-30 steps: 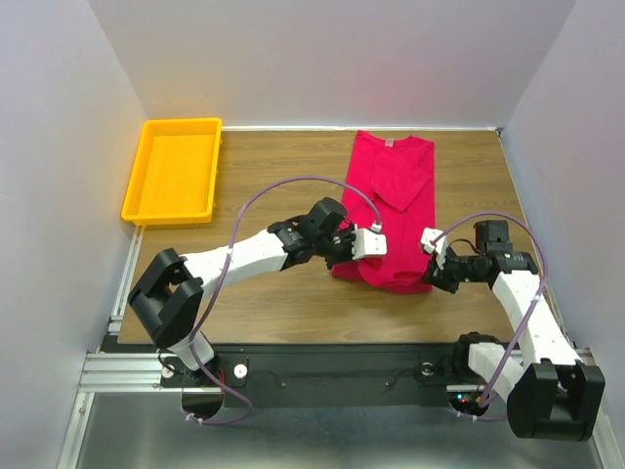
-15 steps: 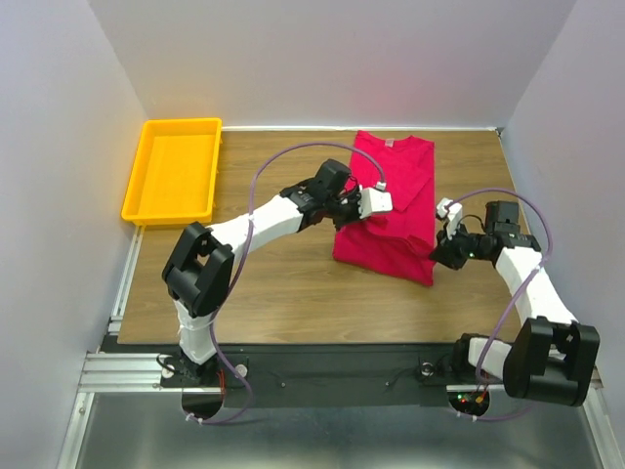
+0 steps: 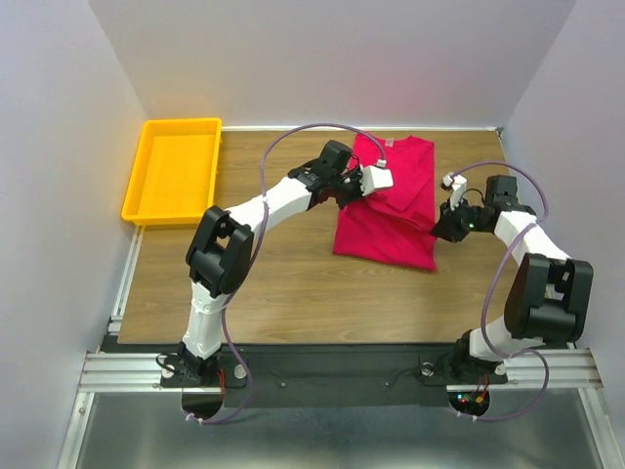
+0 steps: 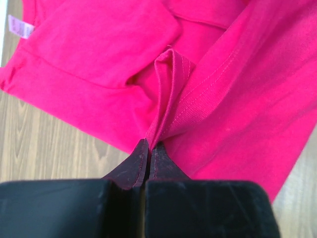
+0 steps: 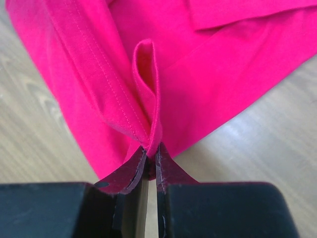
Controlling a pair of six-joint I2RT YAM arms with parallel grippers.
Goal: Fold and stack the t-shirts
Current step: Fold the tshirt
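Left pincer (image 4: 148, 145) is squeezed tight on a fold of the red t-shirt (image 3: 386, 234), right pincer (image 5: 151, 148) too; t-shirt lies on the worktop (image 3: 283, 274), right of the yellow tray (image 3: 174, 171)

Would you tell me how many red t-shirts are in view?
1: the crimson-red soft-fabric t-shirt lies folded on the wooden table, right of centre, pinched by the left gripper and right gripper. Another underneath cannot be excluded.

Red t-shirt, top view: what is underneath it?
The red t-shirt lies on the wooden table, bare wood showing around it. The left end effector and right end effector each pinch a fold of its fabric. Anything beneath the cloth is hidden.
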